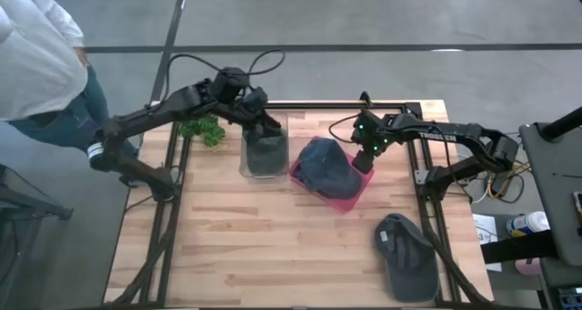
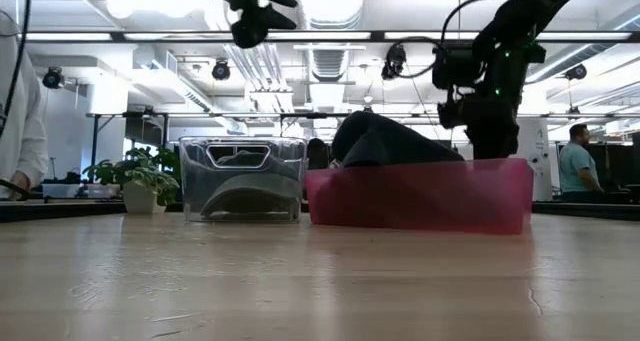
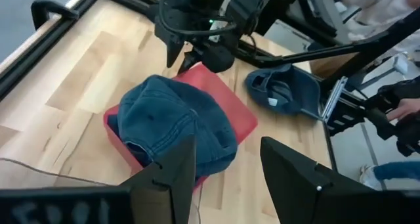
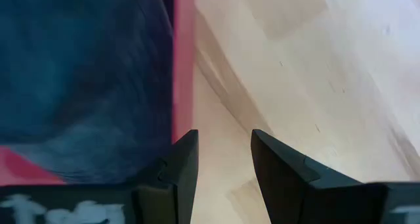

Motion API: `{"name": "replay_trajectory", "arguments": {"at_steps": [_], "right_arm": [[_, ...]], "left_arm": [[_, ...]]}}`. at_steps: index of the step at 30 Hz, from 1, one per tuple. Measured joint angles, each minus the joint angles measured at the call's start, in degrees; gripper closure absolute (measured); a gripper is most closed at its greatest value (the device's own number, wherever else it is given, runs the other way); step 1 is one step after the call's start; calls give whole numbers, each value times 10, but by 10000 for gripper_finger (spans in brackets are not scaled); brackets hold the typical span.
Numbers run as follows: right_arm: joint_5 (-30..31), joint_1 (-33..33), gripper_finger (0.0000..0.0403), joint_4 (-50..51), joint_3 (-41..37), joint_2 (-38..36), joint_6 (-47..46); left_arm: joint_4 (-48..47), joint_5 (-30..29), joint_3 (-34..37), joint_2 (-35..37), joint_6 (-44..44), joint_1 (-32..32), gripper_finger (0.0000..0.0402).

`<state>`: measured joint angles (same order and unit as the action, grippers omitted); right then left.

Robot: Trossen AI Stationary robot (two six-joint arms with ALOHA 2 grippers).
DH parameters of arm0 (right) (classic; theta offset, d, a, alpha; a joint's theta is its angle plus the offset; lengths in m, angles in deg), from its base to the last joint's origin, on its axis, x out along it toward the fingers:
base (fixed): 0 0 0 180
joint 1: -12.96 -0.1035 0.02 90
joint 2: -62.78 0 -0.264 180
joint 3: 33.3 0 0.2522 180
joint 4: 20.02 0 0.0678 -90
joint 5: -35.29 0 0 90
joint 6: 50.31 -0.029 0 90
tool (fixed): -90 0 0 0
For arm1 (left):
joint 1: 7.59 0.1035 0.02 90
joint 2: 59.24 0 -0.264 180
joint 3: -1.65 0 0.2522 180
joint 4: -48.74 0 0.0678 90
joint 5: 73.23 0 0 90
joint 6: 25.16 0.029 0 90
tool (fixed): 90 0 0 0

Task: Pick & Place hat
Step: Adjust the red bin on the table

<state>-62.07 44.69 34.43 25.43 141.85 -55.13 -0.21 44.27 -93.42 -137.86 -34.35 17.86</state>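
A blue denim hat (image 1: 326,163) lies crown up in a pink-red bin (image 1: 350,199) at the table's middle; in the left wrist view the hat (image 3: 174,122) bulges over the bin's rim. A second dark hat (image 1: 406,255) rests on the table near the right front corner. My left gripper (image 3: 226,148) hangs open and empty high over a clear bin (image 1: 264,155). My right gripper (image 4: 223,142) points down, open and empty, just outside the red bin's far right wall (image 4: 184,66).
The clear bin (image 2: 243,176) left of the red one holds something dark. A small green plant (image 1: 202,128) stands at the far left. A person (image 1: 36,55) stands beyond the table's left far corner. Bare wood lies across the near half of the table.
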Motion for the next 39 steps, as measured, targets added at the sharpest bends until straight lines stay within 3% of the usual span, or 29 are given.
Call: {"name": "replay_trajectory", "arguments": {"at_steps": [7,11,29,33,39], "right_arm": [[1,1,266,53,51,-17,10],[-33,-1,266,85,87,-15,19],[-58,-6,270,36,75,119,9],[-65,12,302,26,75,139,-22],[-61,39,384,17,75,121,-84]], "left_arm": [[15,-4,52,46,-15,0,236],[21,-4,71,53,-19,0,236],[31,-4,101,52,15,2,236],[34,-4,101,52,34,5,236],[46,-4,101,52,37,26,236]]}}
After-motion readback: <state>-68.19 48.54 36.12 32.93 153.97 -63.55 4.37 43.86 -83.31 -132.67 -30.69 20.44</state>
